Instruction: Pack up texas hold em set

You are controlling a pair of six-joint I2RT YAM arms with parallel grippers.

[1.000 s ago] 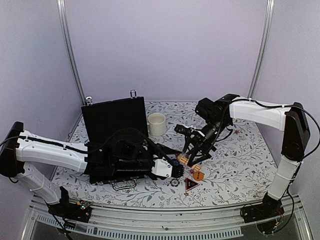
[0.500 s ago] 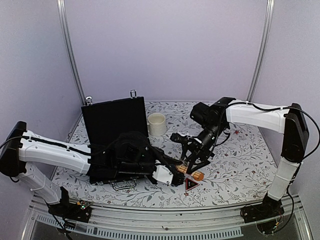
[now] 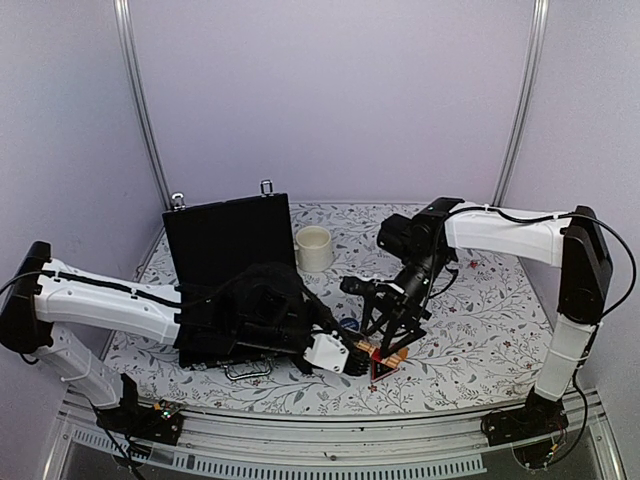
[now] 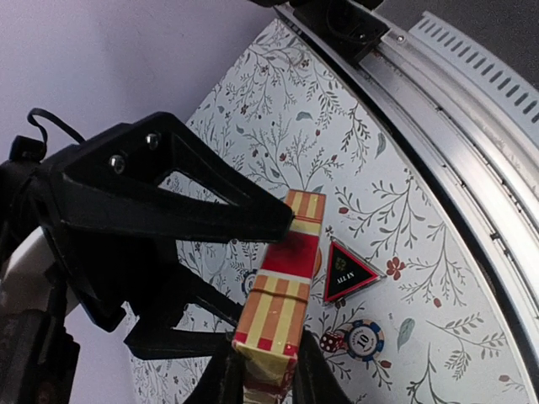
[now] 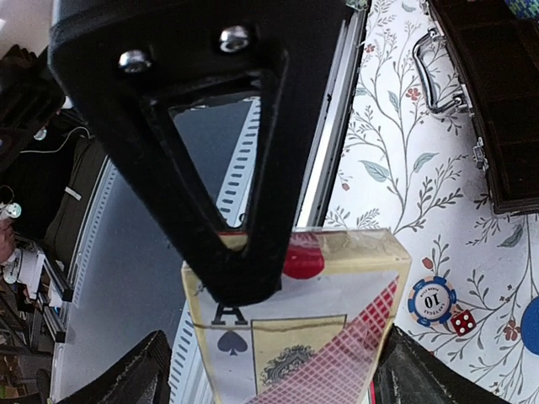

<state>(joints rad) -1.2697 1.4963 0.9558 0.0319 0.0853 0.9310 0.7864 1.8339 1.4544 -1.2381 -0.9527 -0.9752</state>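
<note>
A red card deck [image 4: 282, 295] hangs above the table near its front edge, and my left gripper [image 4: 268, 370] is shut on its lower end. The same deck [image 5: 312, 320] fills the right wrist view, ace of spades showing. My right gripper [image 5: 274, 370] stands open around it, with a gap at its left finger [image 5: 143, 370]. From above, the two grippers meet at the deck [image 3: 375, 348], right of the open black case [image 3: 225, 240]. Under the deck lie a triangular "ALL IN" button [image 4: 349, 271], a blue chip [image 4: 364, 339] and a red die [image 4: 331, 341].
A cream mug [image 3: 315, 247] stands behind the case's right side. The case's metal handle [image 5: 438, 59] faces the table's front. The metal front rail [image 4: 472, 109] runs close by the loose pieces. Another blue round piece [image 3: 348, 324] lies just behind the grippers.
My right gripper brought the deck forward, then widened its jaws. My left gripper moved forward with the deck and closed on it.
</note>
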